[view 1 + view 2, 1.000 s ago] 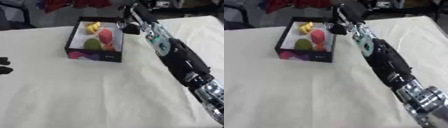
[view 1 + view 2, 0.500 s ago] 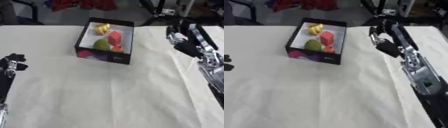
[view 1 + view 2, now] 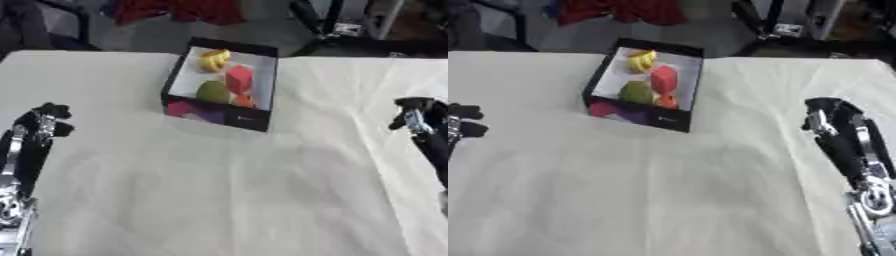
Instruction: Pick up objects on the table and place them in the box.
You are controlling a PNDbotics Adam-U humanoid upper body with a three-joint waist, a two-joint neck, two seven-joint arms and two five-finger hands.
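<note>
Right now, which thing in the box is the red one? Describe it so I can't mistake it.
Look at the black box at the far middle of the white table. Inside, the red object sits near the centre toward the right wall, between the yellow object at the far end and the green object nearer the front. It is the only plain red piece.

Paired head views, down onto table [image 3: 219,200]

Both robot hands [image 3: 45,120] [image 3: 826,116] raised, apart, empty.
</note>
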